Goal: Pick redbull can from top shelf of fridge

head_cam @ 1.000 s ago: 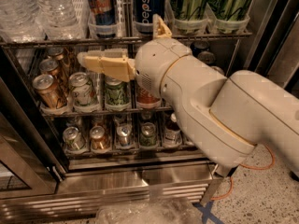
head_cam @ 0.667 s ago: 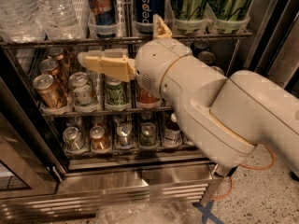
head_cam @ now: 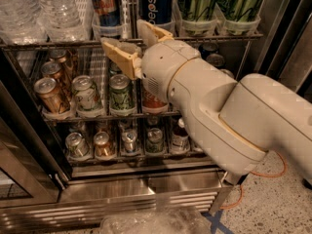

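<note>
— Since a second ago our gripper [head_cam: 122, 33] has partly closed. Its fingers were spread in front of the middle rack, and now they reach the front edge of the top shelf [head_cam: 44, 44]. Do we agree?
— We do. In the camera view both tan fingers [head_cam: 119, 57] stand apart with nothing between them, so the gripper is open and holds no can.
— And where do we put the redbull can [head_cam: 103, 4]?
— We find it upright in a white cup [head_cam: 108, 30] on the top shelf of the fridge [head_cam: 122, 194], with its top cut off by the frame. It stands just above the lower of the two fingers, and we see no contact.
— What do we see beside it?
— Water bottles [head_cam: 58, 6] to its left and the Pepsi can [head_cam: 156, 4] to its right, then two green cans [head_cam: 197, 1].
— And below?
— We see short cans [head_cam: 122, 89] on the middle rack, partly hidden by the arm [head_cam: 234, 111], and smaller ones on the lowest rack. An orange cable [head_cam: 273, 172] lies on the speckled floor.
</note>
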`<state>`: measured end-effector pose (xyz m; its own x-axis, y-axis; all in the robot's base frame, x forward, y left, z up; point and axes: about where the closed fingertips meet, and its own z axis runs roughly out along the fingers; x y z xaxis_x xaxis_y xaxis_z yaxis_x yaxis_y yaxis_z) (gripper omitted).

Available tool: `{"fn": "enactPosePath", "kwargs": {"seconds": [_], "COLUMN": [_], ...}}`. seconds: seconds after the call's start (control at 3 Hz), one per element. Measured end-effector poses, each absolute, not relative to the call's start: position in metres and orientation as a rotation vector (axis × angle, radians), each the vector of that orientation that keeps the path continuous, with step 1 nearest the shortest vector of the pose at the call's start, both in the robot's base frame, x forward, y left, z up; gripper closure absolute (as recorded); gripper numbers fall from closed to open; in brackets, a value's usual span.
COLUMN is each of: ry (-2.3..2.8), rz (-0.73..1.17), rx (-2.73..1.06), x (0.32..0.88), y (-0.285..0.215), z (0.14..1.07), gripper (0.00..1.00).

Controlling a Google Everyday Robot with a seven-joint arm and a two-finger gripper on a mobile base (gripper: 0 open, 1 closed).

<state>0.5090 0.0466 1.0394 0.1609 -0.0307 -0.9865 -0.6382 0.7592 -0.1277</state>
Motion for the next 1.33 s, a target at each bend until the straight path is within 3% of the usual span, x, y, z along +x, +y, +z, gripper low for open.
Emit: {"fn": "enactPosePath", "kwargs": {"seconds": [0.33, 0.67, 1.33], "ry": [1.356, 1.356, 1.361], "rz": [0.473, 0.472, 0.442], "rx": [-0.607, -0.608, -0.591], "x": [0.509, 0.509, 0.529], "y": [0.047, 0.047, 0.044], "z": [1.039, 1.040, 1.048], "gripper": [0.33, 0.36, 0.27]}}
